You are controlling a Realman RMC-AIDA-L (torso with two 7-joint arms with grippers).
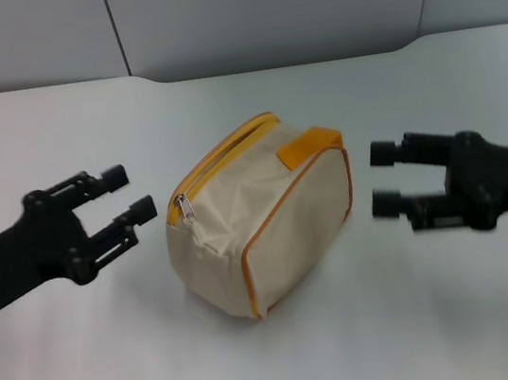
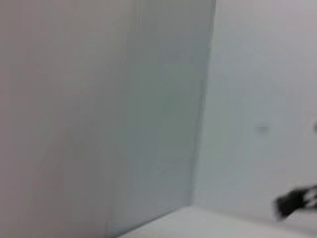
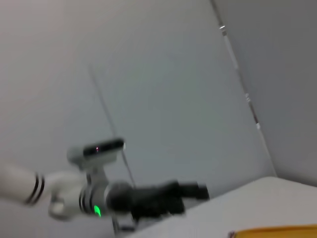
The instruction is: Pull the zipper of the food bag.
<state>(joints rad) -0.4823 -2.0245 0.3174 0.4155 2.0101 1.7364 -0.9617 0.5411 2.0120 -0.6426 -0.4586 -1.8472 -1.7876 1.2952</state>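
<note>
The food bag (image 1: pixel 264 222), beige with orange piping and an orange strap, stands on the white table in the middle of the head view. Its zipper (image 1: pixel 221 161) runs along the top edge, and the small silver pull tab (image 1: pixel 184 210) hangs at the near-left end. My left gripper (image 1: pixel 128 194) hovers open just left of the bag, fingers pointing toward the pull tab. My right gripper (image 1: pixel 380 179) is open on the bag's right side, a short gap away. In the right wrist view an orange sliver of the food bag (image 3: pixel 272 231) shows, with the left gripper (image 3: pixel 200 190) beyond it.
The white table (image 1: pixel 279 358) spreads all around the bag. Grey wall panels (image 1: pixel 256 8) rise behind the table's far edge. In the left wrist view a dark part of the right arm (image 2: pixel 297 201) shows against the wall.
</note>
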